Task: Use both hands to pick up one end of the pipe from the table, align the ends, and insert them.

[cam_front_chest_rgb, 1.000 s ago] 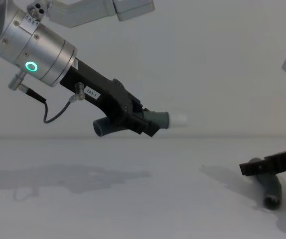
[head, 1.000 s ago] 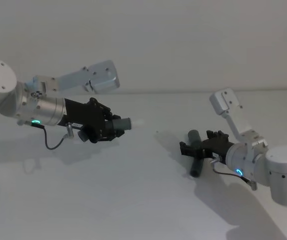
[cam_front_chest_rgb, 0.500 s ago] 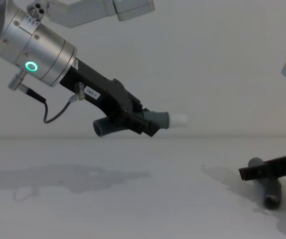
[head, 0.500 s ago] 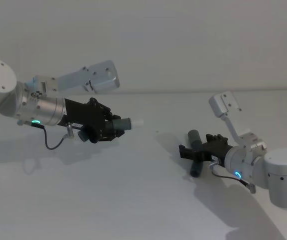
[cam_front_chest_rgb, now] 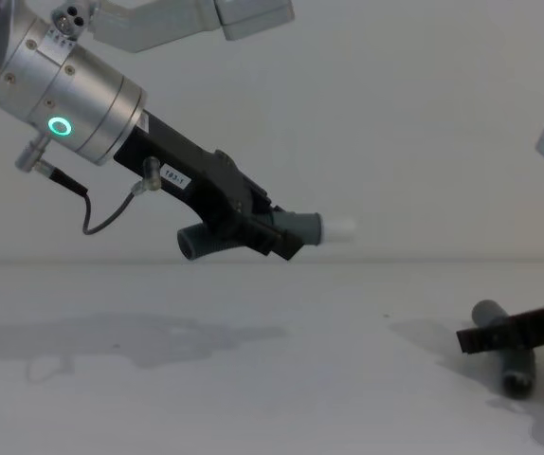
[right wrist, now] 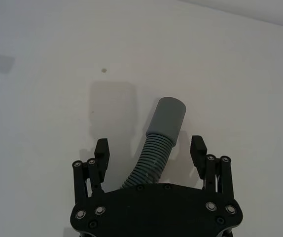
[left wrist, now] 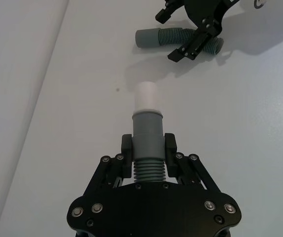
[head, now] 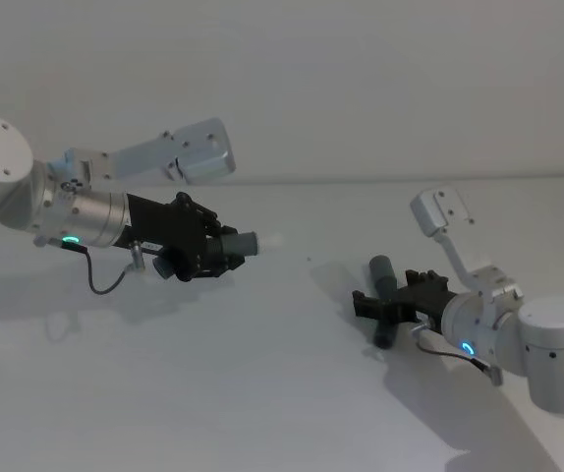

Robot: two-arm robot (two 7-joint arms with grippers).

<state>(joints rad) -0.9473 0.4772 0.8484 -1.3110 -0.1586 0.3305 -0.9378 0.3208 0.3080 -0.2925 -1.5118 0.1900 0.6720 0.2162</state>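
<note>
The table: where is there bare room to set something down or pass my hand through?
The table is bare across its near middle, between the left gripper, holding one pipe piece aloft, and the right gripper. The strip along the back wall is bare too. It is crowded at the right, where open jaws straddle the other pipe piece.

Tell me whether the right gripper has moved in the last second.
Yes. In the chest view the right gripper has sunk lower against the grey pipe piece on the table, whose far end now clears it.
</note>
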